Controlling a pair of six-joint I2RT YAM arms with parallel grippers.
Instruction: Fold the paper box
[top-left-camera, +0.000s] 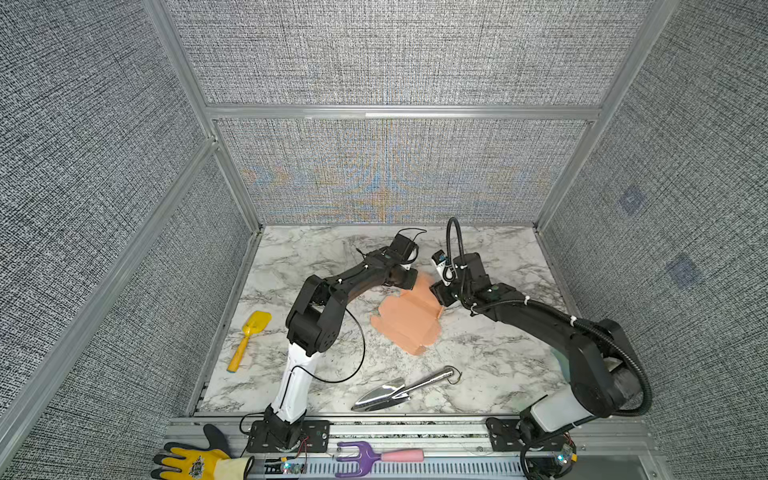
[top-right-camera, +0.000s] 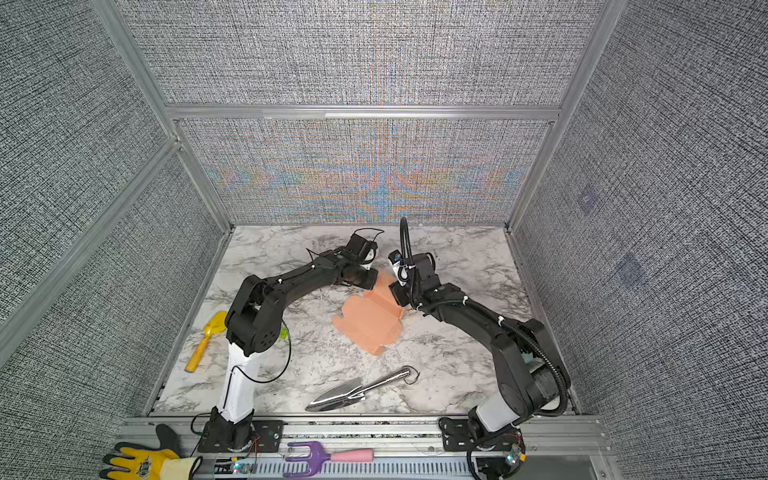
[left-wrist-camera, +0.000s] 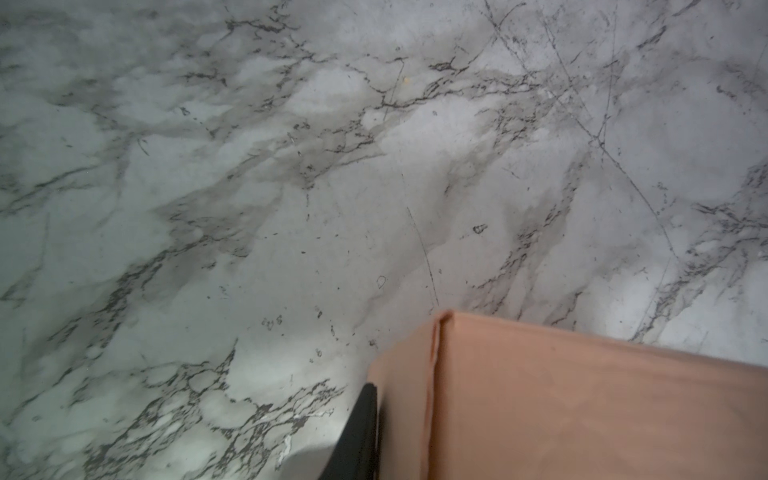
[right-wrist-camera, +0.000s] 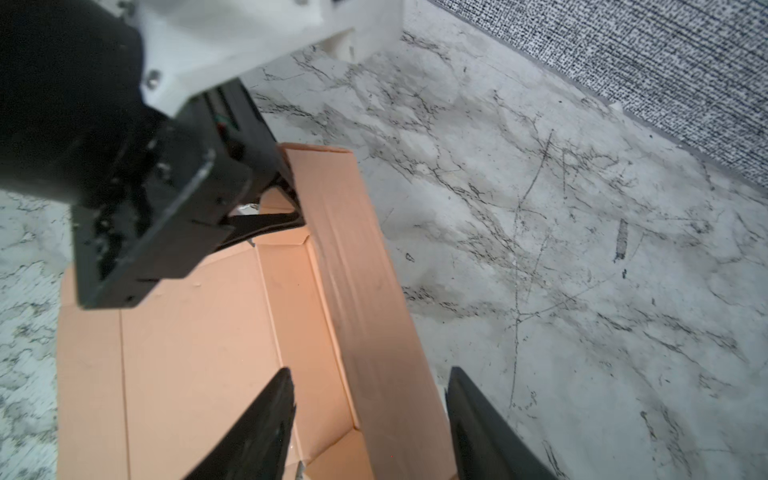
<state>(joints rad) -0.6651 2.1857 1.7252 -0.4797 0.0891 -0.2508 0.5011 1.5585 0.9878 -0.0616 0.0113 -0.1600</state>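
Looking down at this, the paper box (top-left-camera: 409, 322) is a salmon-pink cardboard sheet lying around the middle of the counter (top-left-camera: 498, 361), a bit toward the far side. Creases cross it and bumpy tabs show along its left edge. Most of it lies flat, but the far long flap is stood up like a wall.

The left end effector (right-wrist-camera: 297, 203) is clamped on one end of that raised flap. The right end effector (right-wrist-camera: 370, 374) has its jaws apart, one finger inside the flap and one outside, straddling the other end.

Room-wise, there's lots of bare marble to the right of the box and behind it up to the gray fabric wall (top-left-camera: 395, 174). A yellow toy shovel (top-left-camera: 249, 336) lies near the left edge and a metal trowel (top-left-camera: 399, 390) near the front edge, both apart from the box. A glove (top-left-camera: 191, 461) and a purple hand fork (top-left-camera: 374, 457) sit off the counter on the front rail (top-left-camera: 415, 428).

Hard bits: in both top views the wrists cover the fingertips, so the grips only read from the wrist cams. The left wrist view shows just one black finger (left-wrist-camera: 361, 424) right up against the cardboard, with its partner hidden behind it. The box is cut off by the frame in both wrist views, the raised flap is blurry, and I can't make out any slits.
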